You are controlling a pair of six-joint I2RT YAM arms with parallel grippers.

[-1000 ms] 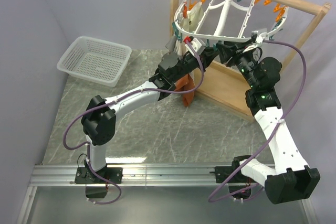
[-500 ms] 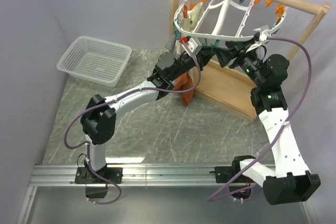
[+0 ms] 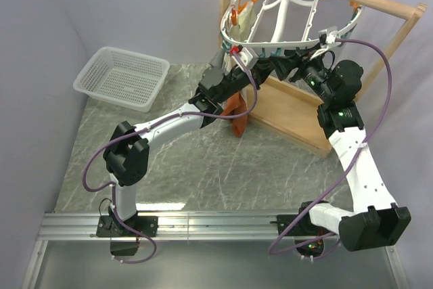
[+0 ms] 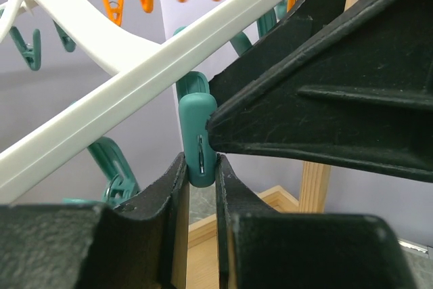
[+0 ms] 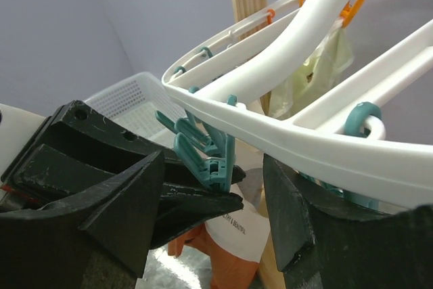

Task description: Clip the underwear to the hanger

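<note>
Snugly, left jaws pinch teal clothespin (image 4: 201,141).

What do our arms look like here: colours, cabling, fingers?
The left arm and right arm have white links with chunky black joint housings. A purple cable loops along each. Green status lights glow on the right arm. Fingers are matte black, textured, wedge-shaped.
</note>
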